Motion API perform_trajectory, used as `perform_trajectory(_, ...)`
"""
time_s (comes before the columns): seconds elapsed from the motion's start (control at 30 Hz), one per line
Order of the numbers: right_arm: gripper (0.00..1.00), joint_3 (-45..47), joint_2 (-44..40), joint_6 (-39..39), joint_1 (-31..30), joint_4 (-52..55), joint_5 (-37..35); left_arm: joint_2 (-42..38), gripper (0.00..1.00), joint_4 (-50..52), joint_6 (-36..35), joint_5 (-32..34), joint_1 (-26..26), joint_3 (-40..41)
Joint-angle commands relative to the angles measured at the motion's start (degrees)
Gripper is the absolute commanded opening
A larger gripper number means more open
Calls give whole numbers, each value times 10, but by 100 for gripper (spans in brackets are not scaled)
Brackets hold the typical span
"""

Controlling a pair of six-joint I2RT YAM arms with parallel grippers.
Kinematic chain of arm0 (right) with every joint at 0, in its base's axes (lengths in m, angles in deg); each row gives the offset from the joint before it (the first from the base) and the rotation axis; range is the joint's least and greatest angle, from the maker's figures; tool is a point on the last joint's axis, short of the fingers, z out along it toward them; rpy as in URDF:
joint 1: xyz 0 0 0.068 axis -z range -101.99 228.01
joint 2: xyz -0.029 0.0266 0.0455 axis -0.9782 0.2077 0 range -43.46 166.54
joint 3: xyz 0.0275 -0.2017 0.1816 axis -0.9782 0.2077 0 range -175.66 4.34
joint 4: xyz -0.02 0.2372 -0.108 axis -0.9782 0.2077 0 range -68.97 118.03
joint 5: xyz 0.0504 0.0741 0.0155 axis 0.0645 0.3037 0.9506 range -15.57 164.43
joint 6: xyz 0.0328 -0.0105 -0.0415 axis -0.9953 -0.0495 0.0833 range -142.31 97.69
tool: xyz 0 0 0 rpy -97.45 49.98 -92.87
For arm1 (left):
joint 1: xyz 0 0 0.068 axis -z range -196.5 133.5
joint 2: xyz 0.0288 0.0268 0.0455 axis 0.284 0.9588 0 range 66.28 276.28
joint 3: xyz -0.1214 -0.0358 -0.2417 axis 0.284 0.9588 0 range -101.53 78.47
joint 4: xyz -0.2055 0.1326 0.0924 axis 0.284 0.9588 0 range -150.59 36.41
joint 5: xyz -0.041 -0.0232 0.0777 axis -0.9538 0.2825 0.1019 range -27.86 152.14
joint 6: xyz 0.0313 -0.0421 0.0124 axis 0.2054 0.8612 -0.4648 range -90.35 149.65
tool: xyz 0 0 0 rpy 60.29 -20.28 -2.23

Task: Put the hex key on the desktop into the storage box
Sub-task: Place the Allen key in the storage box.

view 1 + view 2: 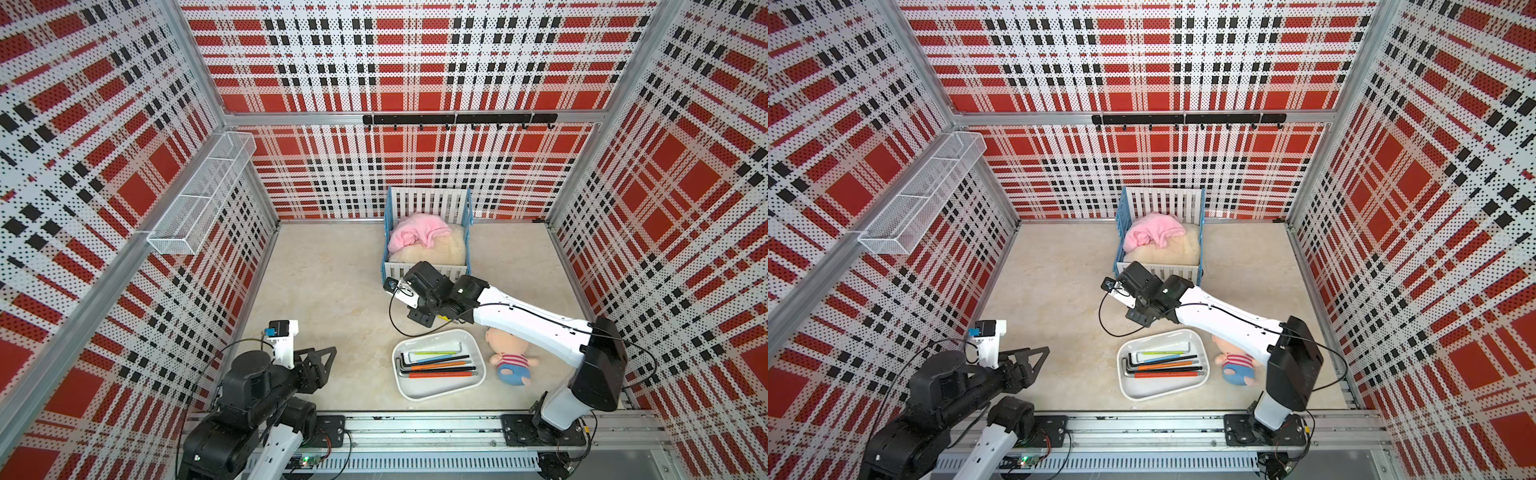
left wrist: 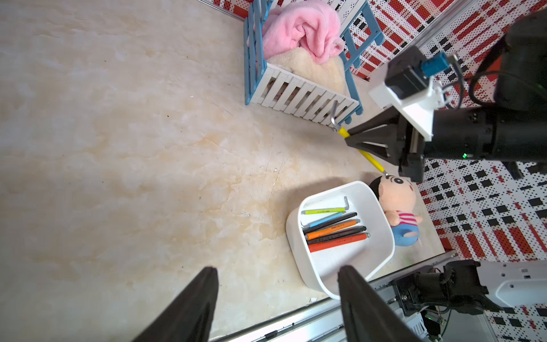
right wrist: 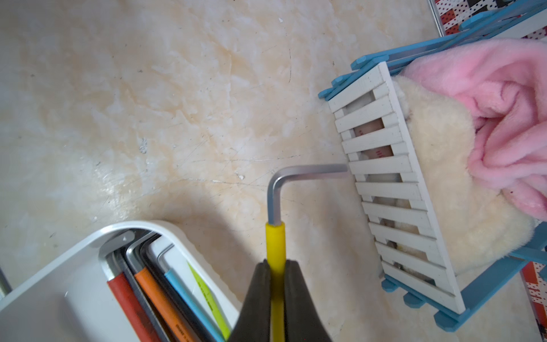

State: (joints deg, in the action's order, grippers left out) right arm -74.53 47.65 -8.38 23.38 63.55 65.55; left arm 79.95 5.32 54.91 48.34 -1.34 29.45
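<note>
Right gripper [image 3: 276, 268] clamps one yellow-sleeved hex key [image 3: 275, 237], raised over the desktop [image 3: 148, 103] between the storage box [image 3: 133, 225] and one crib [image 3: 381, 165]; six more hex keys [image 1: 442, 365] lie in the box. Left gripper [image 2: 278, 268]: jaws wide apart, empty. One doll [image 1: 509, 363] partly hidden by the right arm [image 1: 532, 324]; held key's far end cut off.

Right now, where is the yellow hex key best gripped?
Grip the yellow hex key on its sleeved long arm, coming from the straight end, as the right claw does: there it is straight and thickest, with the bent tip clear.
</note>
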Motion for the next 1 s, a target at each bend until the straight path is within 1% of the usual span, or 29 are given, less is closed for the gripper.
perform_trajectory(0.0, 0, 47, -48, 14, -17, -31, 20, 5, 70, -26, 2, -6, -5, 7)
perform_trajectory(0.17, 0, 128, -81, 57, -60, -36, 5, 8, 70, -36, 1, -5, -5, 10)
perform_trajectory(0.37, 0, 187, -89, 73, -105, -60, -3, 12, 69, -42, 9, -2, -5, 7)
perform_trajectory(0.73, 0, 235, -43, 110, -122, -117, 4, 22, 69, -47, 9, 0, -5, 2)
perform_trajectory(0.97, 0, 254, -17, 104, -122, -147, 17, 26, 69, -47, 8, 0, -6, -2)
